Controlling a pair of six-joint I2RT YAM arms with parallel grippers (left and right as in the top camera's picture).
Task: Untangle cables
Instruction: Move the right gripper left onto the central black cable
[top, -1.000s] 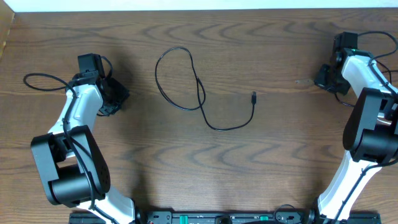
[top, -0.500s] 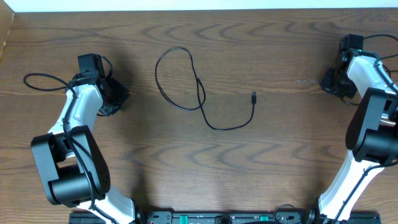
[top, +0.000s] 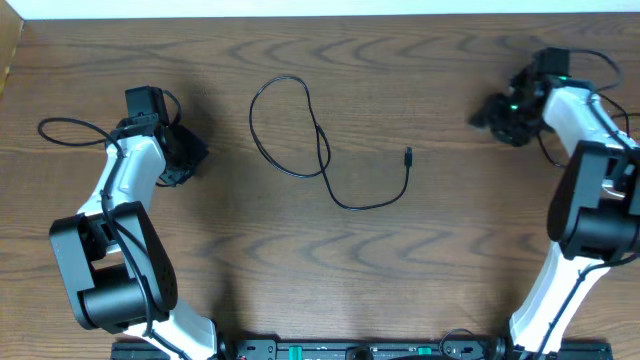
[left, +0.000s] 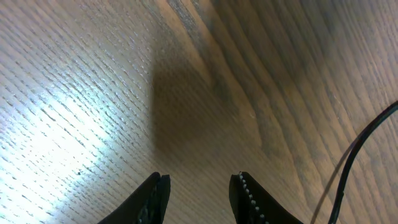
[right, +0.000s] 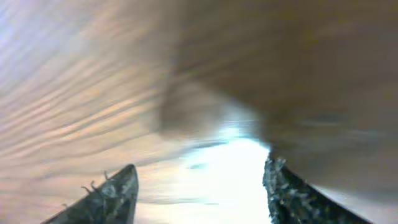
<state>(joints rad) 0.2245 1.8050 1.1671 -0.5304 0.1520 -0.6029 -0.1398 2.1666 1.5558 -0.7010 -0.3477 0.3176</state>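
Overhead view: the left arm, white shells with black joints, was folded at the elbow near the table's left edge. Its left gripper (top: 188, 155) pointed toward the centre. The right arm ran up the right edge with its wrist bent inward, so the right gripper (top: 492, 112) faced left over the far side of the table.

The brown wood-grain table (top: 450, 270) showed wavy grain with a slight sheen. The thin black flexible cord (top: 322, 172) lay flat on it between the arms, well apart from both. It formed one rounded loop that crossed itself, then a shallow curved tail ending in a small plug.

Left wrist view: the left gripper (left: 199, 198) had dark ridged fingers standing apart over bare wood, with nothing between them.

Right wrist view (blurred): the right gripper (right: 199, 196) had its jaws spread wide and empty.
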